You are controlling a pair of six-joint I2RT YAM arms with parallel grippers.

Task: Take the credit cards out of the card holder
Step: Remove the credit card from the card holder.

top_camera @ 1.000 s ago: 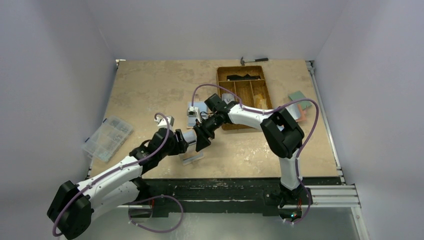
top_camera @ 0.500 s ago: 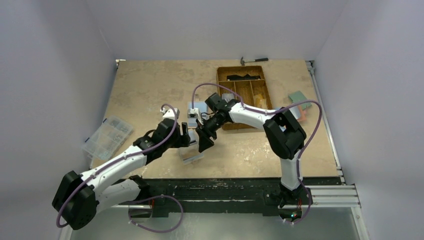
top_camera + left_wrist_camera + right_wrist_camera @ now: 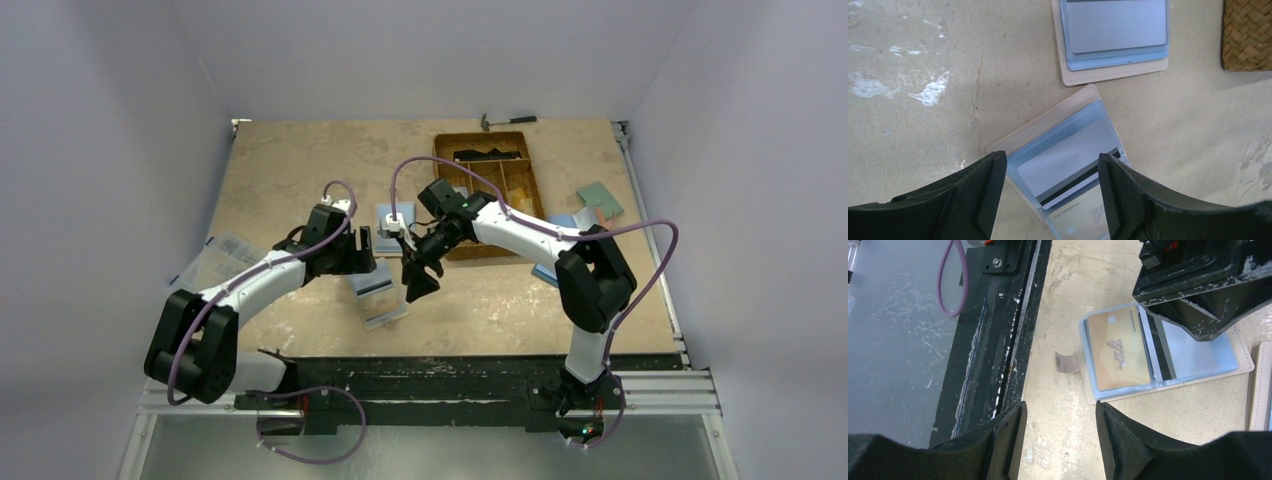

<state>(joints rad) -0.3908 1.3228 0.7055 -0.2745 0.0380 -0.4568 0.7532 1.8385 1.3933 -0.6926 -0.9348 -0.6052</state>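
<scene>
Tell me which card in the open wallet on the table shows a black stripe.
The pale grey card right beside the gold card; its black stripe faces up, while the gold card shows only printed lettering.

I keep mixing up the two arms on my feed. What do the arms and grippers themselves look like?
The left arm and the right arm look alike, with white links and bulky black joints. A purple cable loops loosely along each. The left gripper and the right gripper each have two thick, black, wedge-shaped fingers scuffed with pale specks. No markings are readable.
</scene>
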